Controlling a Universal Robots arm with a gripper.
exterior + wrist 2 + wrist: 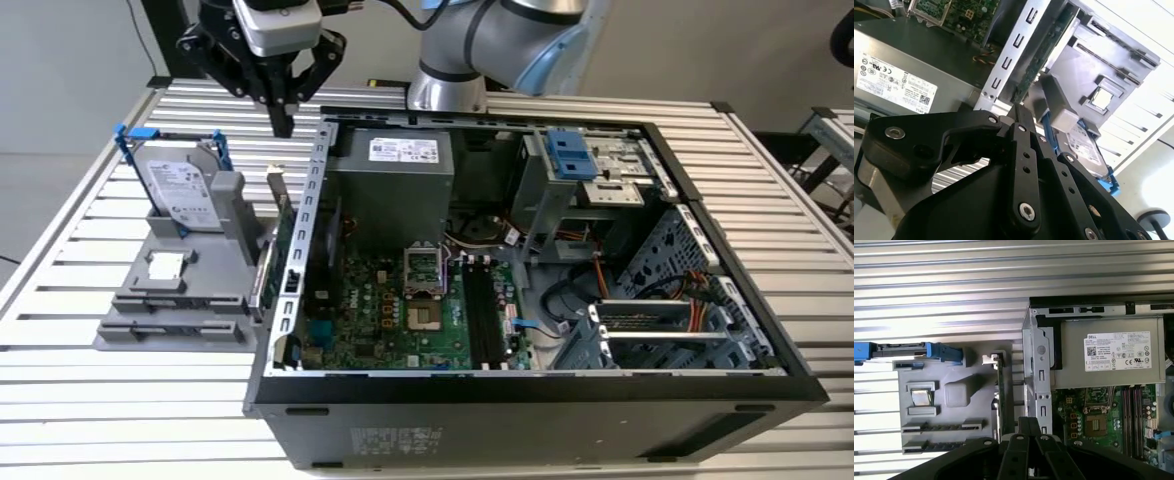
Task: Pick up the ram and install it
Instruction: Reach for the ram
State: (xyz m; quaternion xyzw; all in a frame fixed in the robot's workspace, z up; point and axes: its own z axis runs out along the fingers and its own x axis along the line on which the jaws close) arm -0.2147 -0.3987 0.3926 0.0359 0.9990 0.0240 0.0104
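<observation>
Table (120,400): carries the holder and the computer case side by side.
Computer case (534,420): lies open on the table, on the exterior view's right.
Holder (214,280): on the exterior view's left of the case.
Hard drive (180,185): stands upright at the holder's far end.
Chip (166,266): lies flat in the holder, in front of the hard drive.
Slots (180,304): two run across the holder's near end, in front of the chip.
Card (278,205): stands on edge between holder and case wall.
Power supply (394,175): in the case's far part, toward the holder.
Motherboard (387,320): on the case floor, in front of the power supply.
Drive cage (587,170): on the exterior view's right of the power supply.
Gripper (280,125): hangs above the table behind the card, between the hard drive and the case's far corner.
</observation>
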